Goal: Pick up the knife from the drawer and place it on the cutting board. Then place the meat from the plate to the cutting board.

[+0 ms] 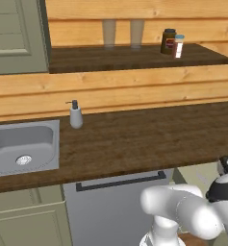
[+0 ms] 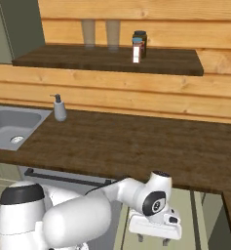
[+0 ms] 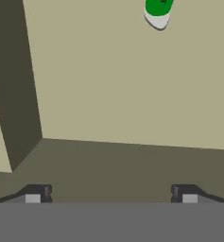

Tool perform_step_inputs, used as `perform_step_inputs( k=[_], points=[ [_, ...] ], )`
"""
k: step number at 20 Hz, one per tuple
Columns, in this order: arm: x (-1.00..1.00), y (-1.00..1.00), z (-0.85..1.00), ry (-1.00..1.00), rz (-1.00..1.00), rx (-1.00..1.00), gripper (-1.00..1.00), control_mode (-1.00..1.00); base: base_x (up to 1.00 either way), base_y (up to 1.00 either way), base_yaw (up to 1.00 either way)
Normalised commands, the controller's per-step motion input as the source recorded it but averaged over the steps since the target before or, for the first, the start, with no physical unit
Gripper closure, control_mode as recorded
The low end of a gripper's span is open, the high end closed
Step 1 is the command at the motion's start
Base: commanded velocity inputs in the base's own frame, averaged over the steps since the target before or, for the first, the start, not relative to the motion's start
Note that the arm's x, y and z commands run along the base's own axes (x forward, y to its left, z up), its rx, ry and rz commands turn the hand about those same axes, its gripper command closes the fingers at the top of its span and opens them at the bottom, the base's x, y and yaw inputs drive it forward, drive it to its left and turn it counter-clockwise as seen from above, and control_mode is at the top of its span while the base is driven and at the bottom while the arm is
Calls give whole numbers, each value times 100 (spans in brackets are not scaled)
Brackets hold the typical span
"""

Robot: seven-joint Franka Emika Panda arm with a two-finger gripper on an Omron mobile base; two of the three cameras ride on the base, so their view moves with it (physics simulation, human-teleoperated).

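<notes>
Hanging low in drawer (image 3: 132,85), fingers (image 3: 34,194) spread, knife (image 3: 158,12) far edge

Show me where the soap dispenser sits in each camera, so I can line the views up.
Left base view: the soap dispenser stands on the counter left of centre, just right of the sink.
Right base view: the soap dispenser stands at the upper left, again just right of the sink.
Hand view: this camera faces a beige surface with a green-and-white object at its top edge.
Shared landmark: the sink.
</notes>
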Motion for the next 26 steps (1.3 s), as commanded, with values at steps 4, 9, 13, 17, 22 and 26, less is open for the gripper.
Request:
perform_step_inputs(
  k=[4, 9, 13, 17, 22, 26],
  points=[
    [82, -6, 39, -14, 0, 1, -100, -100, 0, 0, 0],
    [54, -12, 1, -30, -1, 7, -100, -100, 0, 0, 0],
    [27, -13, -6, -24, 0, 4, -100, -100, 0, 0, 0],
    [36, 0, -10, -3, 0, 0, -100, -100, 0, 0, 0],
    [24, 0, -42, 0, 0, 0, -100, -100, 0, 0, 0],
    [27, 0, -53, -1, 0, 0, -100, -100, 0, 0, 0]
  ],
)
